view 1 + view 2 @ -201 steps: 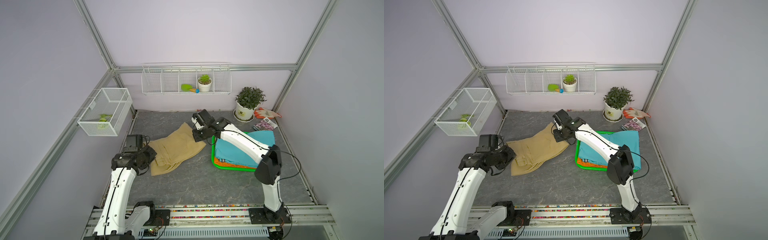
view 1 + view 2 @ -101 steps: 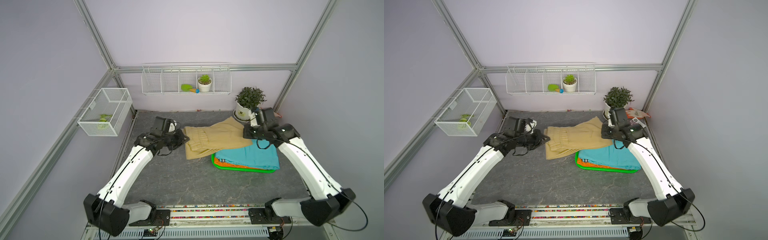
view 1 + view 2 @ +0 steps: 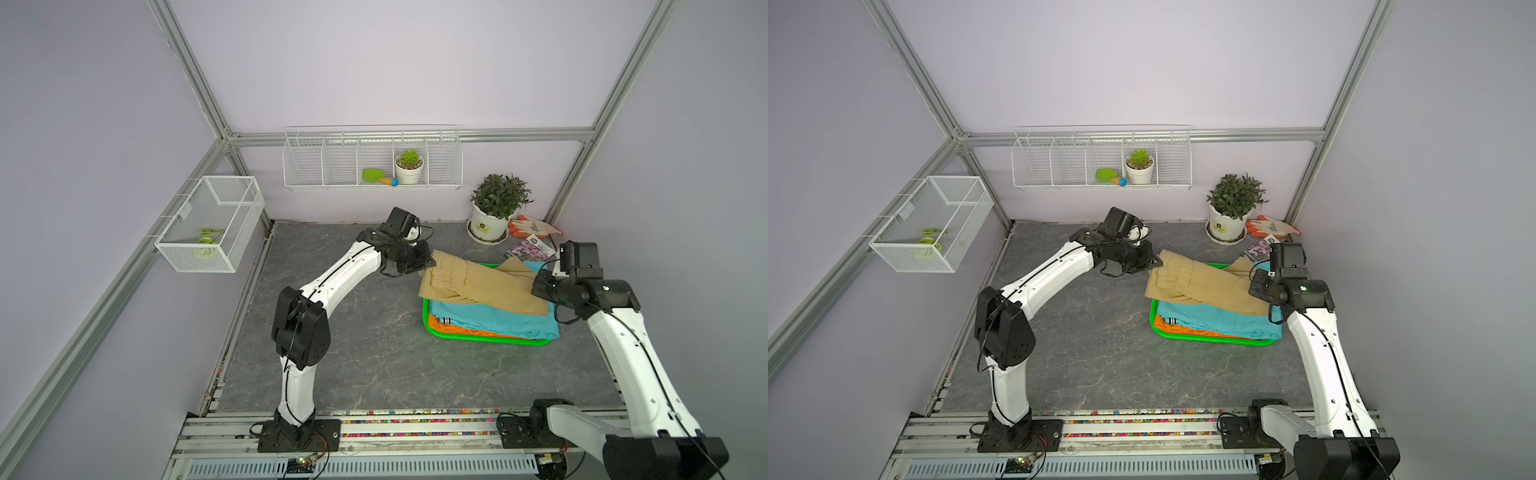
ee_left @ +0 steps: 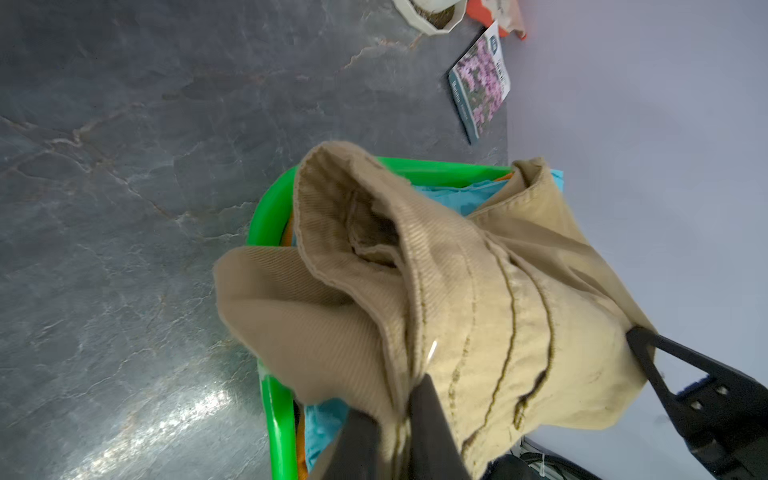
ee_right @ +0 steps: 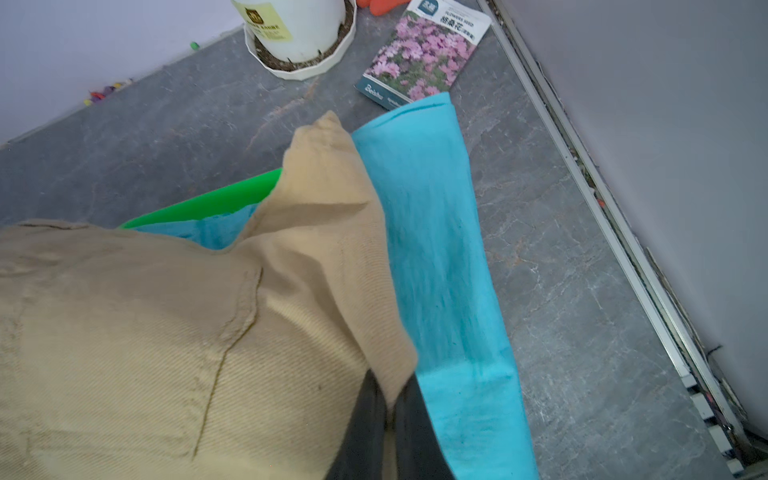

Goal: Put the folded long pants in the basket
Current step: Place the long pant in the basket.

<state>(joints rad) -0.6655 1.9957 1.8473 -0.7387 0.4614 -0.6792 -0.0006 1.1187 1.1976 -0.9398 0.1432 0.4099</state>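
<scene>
Khaki pants hanging lengthwise over green basket; left gripper pinching waistband end jutting past rim, right gripper pinching opposite end.

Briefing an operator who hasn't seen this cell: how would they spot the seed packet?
Find the large potted plant in the back right corner. Between its white pot and the green basket lies the flat seed packet. Its pink flower print sets it apart from the orange glove beside it.
</scene>
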